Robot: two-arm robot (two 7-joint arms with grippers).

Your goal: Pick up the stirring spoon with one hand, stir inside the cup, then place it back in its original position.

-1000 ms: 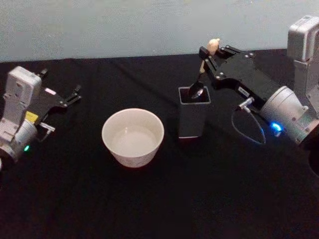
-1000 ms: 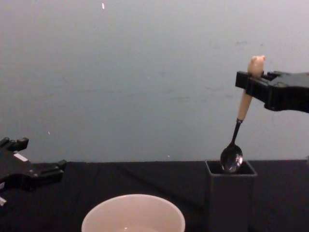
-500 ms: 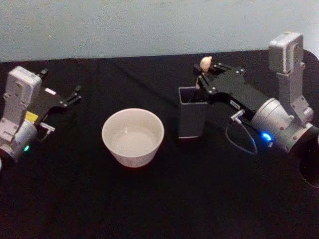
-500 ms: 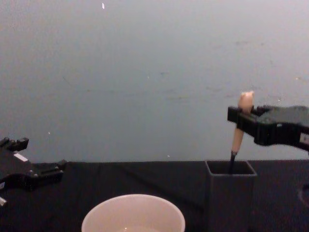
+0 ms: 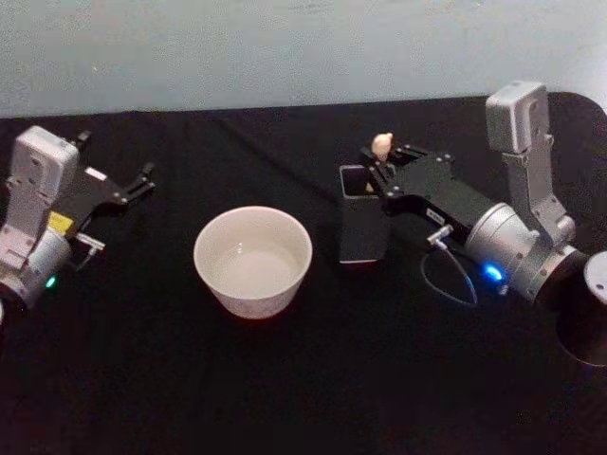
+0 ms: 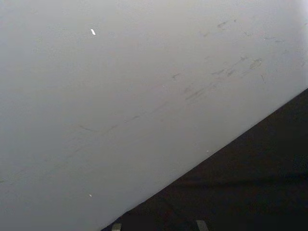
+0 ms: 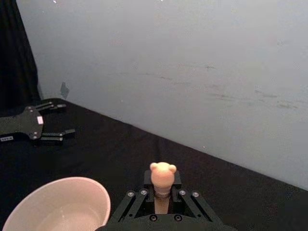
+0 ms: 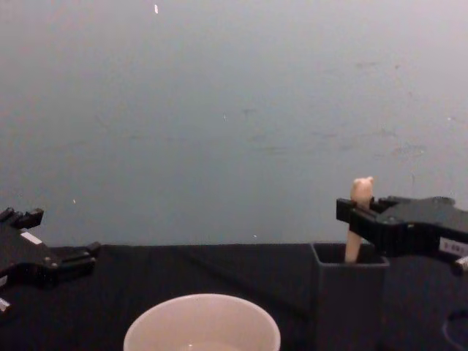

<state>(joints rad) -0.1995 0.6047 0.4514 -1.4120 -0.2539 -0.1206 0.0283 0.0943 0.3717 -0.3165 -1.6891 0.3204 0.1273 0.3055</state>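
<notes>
The stirring spoon [image 5: 381, 145] stands in the dark grey square holder [image 5: 360, 227], with just its beige handle and bear-head knob [image 8: 360, 189] above the rim. My right gripper [image 5: 377, 171] is shut on the handle just below the knob [image 7: 163, 174], right over the holder [image 8: 349, 300]. The cream-white cup [image 5: 253, 261] sits left of the holder on the black table, its rim low in the chest view [image 8: 202, 323] and the right wrist view [image 7: 57, 204]. My left gripper [image 5: 133, 185] is parked at the far left, open and apart from everything.
A black cloth covers the table [image 5: 303, 379], with a pale wall behind. A dark round part of my right arm shows at the table's right edge. The left gripper [image 7: 36, 129] also shows far off in the right wrist view.
My right gripper has come down with the spoon, and the bowl and most of the stem have gone into the holder. The left arm has not moved.
</notes>
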